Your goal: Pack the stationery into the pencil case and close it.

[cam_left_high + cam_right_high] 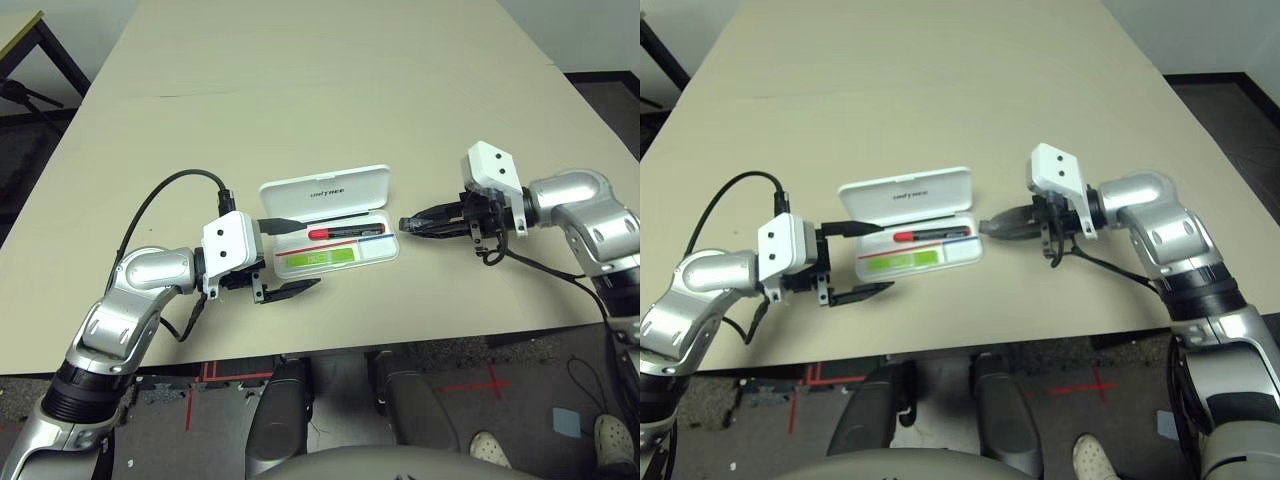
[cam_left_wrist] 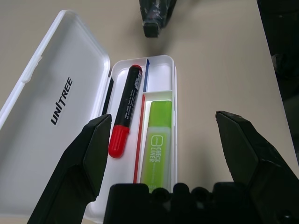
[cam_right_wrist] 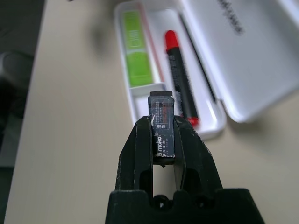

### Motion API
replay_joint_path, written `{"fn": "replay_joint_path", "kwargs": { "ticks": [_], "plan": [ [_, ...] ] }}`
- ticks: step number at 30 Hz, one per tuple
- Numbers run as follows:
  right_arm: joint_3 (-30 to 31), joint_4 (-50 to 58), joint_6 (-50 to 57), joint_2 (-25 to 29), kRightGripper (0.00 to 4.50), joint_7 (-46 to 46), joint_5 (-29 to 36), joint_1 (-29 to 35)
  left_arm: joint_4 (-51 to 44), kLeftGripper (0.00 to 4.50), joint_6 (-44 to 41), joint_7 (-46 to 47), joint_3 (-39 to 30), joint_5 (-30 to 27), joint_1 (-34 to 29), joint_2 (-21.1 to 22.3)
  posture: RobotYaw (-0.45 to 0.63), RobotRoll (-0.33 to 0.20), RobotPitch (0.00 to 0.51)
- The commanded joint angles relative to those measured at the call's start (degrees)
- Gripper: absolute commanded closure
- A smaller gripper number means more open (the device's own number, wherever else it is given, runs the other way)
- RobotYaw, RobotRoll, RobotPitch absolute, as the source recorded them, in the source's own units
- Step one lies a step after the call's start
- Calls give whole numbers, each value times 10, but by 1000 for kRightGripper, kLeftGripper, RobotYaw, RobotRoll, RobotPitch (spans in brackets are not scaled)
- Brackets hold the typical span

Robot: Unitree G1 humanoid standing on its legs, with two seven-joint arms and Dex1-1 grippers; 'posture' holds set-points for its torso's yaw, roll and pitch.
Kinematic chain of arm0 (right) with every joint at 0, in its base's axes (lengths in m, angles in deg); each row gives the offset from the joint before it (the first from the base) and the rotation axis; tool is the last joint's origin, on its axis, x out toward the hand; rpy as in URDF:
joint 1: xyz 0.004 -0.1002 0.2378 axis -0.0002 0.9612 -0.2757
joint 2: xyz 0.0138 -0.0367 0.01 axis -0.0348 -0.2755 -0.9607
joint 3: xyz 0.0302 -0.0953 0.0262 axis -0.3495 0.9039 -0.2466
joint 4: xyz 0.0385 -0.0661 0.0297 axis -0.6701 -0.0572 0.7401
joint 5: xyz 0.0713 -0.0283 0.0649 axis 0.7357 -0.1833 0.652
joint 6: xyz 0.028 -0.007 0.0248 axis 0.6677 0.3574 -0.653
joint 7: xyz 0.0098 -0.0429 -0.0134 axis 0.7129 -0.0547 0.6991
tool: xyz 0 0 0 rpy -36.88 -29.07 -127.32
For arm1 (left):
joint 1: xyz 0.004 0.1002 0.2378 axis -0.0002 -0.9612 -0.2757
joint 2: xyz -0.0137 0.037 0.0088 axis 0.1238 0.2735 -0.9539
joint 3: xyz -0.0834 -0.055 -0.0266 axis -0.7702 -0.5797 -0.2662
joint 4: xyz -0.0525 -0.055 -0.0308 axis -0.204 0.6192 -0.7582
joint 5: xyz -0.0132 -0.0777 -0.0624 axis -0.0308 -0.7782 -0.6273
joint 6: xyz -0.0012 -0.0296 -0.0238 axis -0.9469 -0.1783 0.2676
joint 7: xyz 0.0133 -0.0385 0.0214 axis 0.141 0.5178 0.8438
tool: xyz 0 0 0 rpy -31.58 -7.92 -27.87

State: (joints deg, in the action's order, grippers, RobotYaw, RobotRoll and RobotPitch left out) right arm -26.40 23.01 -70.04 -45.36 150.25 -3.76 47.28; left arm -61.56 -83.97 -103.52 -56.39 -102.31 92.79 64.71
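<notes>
**Eraser block pinched beside the open pencil case**

The pencil case (image 1: 330,225) lies open on the counter (image 1: 320,90), its lid (image 1: 325,190) folded back on the far side. Inside the tray the red marker (image 1: 345,232) lies along the lid side and the lime-green highlighter (image 1: 330,258) lies in the compartment on the near side, both parallel to the case's long edges.

The right end effector (image 1: 410,224) hangs just off the case's right short end, apart from it, its silver forearm bent inward so the fingers point left toward the case and slightly down. Its fingers are pressed together on the small dark grey block (image 3: 162,123), which sticks out past the fingertips.

The left end effector (image 1: 290,258) sits at the case's left short end, pointing right along the case. Its fingers are spread wide and hold nothing: one finger (image 1: 282,224) reaches over the lid-side corner, the other stays at the near-side corner.
</notes>
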Motion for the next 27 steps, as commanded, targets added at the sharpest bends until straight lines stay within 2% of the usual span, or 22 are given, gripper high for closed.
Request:
{"fn": "replay_joint_path", "kwargs": {
  "ticks": [1,12,25,27],
  "plan": [
    [24,-18,-26,-16,4168,30,-18,-14,-7,0,-2,0,-1,4,-12,11,15,0,172],
    [42,-77,-107,-50,4168,28,-78,-29,-12,0,7,0,-2,13,-24,24,29,0,175],
    [38,-104,-142,-79,4168,8,-99,-30,-9,0,12,0,-3,14,-28,24,33,0,174],
    [35,-102,-144,-83,3422,0,-100,-28,-10,0,12,0,-3,14,-29,24,33,0,173]
  ]
}}
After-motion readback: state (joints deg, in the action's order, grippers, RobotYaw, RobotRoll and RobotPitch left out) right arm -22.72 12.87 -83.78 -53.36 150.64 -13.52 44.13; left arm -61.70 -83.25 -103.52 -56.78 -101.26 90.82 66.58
